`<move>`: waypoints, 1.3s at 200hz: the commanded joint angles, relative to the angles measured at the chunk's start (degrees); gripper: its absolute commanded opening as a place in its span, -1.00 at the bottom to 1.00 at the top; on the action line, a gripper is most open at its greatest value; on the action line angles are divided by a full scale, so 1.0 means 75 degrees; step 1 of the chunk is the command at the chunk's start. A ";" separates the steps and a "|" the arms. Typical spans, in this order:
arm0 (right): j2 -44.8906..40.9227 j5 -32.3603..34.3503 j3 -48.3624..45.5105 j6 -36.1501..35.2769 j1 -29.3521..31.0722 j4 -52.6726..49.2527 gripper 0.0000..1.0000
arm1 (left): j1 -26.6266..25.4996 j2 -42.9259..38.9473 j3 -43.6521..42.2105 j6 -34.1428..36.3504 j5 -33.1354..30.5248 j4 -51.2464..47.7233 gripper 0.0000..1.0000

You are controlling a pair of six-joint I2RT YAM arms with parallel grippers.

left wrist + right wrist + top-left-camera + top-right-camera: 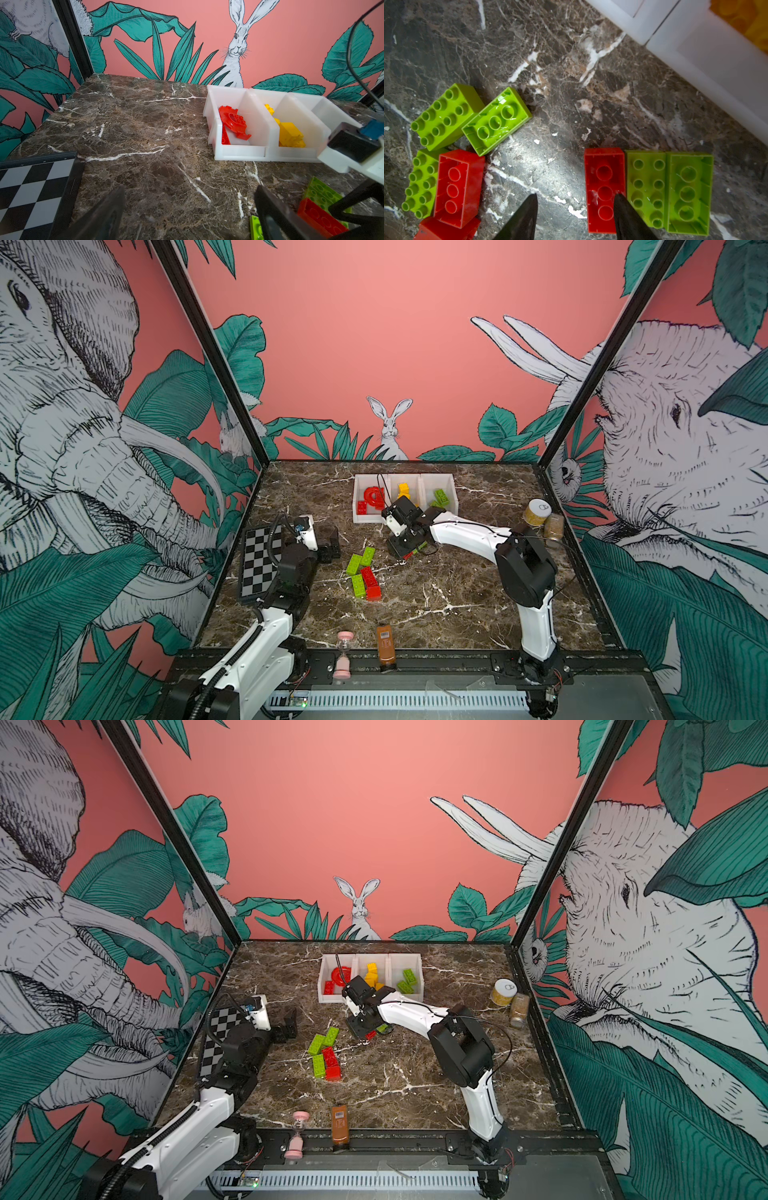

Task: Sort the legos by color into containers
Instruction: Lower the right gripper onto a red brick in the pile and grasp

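Three white plastic containers, joined in a row, sit by the far edge of the dark marble desk. The one nearest the left edge holds a red arch piece. The middle one holds yellow bricks, and the one nearest the right edge holds lime green bricks.

The rest of the legos lie loose around the desk's middle. One cluster of three green and two red bricks lies a little toward the left edge. Just in front of the containers, a red brick and two green bricks lie touching side by side.

The right gripper hangs low over that row, its jaws partway apart and pinching nothing. One fingertip is over the red brick's edge next to the green ones, and the other is over bare marble. I cannot tell whether it touches.

The left gripper has its jaws spread wide and empty, near the black-and-white checkered board by the left edge.
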 commanded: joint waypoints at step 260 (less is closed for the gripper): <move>0.0356 0.0756 -0.0119 -0.0039 0.0440 0.0026 0.01 | -0.0032 -0.0121 -0.0082 0.0013 -0.0071 -0.0008 0.96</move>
